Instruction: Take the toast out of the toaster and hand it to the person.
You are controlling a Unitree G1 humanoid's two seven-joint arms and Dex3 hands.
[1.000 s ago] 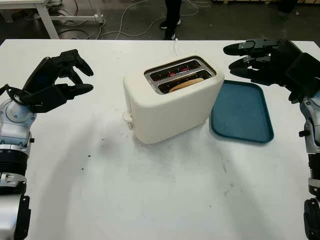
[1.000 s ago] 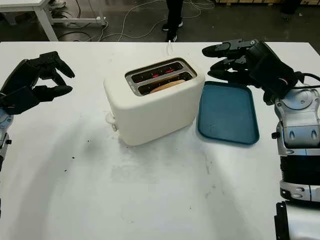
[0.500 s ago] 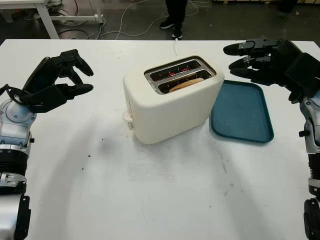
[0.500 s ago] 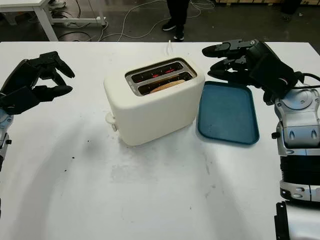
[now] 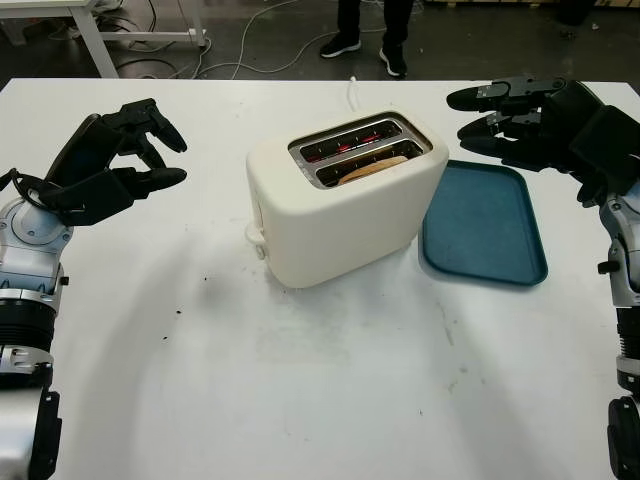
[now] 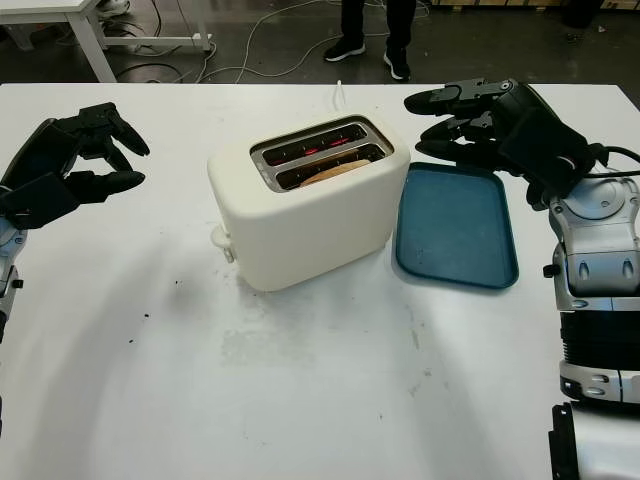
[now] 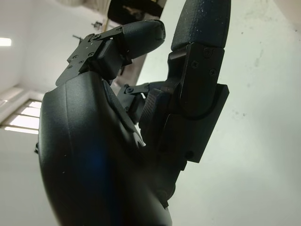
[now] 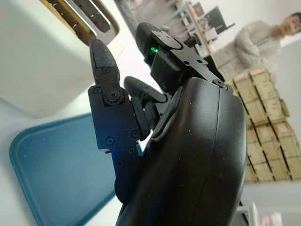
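Note:
A cream two-slot toaster (image 5: 340, 205) stands in the middle of the white table. A slice of toast (image 5: 373, 169) sits low in its nearer slot, and the far slot glows red inside. My right hand (image 5: 500, 115) hovers open to the right of the toaster, above the far edge of the blue tray (image 5: 485, 225). My left hand (image 5: 135, 155) hangs open over the table well to the left of the toaster. A person's feet (image 5: 365, 45) stand on the floor beyond the far table edge.
The blue tray lies flat just right of the toaster. A white cord (image 5: 352, 92) runs from the toaster off the far table edge. Another white table (image 5: 85, 25) and cables stand on the floor at the back left.
The person's feet behind the table have shifted to the right. Both hands and the toaster have stayed where they were.

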